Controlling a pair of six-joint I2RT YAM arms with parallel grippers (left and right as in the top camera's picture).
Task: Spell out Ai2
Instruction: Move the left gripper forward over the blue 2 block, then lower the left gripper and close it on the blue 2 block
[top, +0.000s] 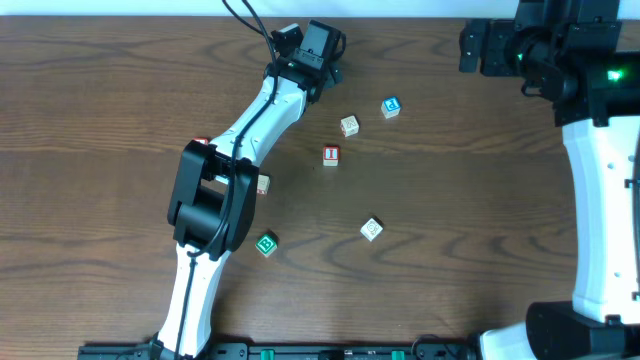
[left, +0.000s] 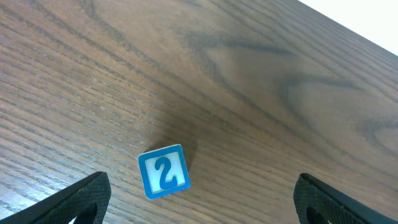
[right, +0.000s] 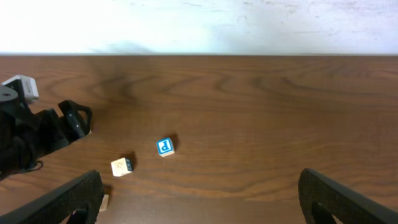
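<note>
Left wrist view showed the left gripper (left: 202, 196) with its two fingers spread wide and nothing between them except the table (left: 261, 93). Just ahead of the fingers, a little to the left of the middle line between them, stood the 2 block (left: 164, 172). It lay flat on the table with its blue digit facing up to the camera. It was a cube, so it had no long axis. Its sides were turned only slightly against the line from finger to finger, and it touched neither finger.

For the grasp, the gripper would probably need to go forward and down and shift a little to that side, so that the block comes to the centre.

In the overhead view, a blue block (top: 390, 107) lay to the right of this gripper. It was probably not the same one, as its sign did not look like a 2.

The right gripper (right: 199, 202) was also spread and empty, with that other blue block well ahead of it. The left arm, aimed at the 2 block, looked better placed.
</note>
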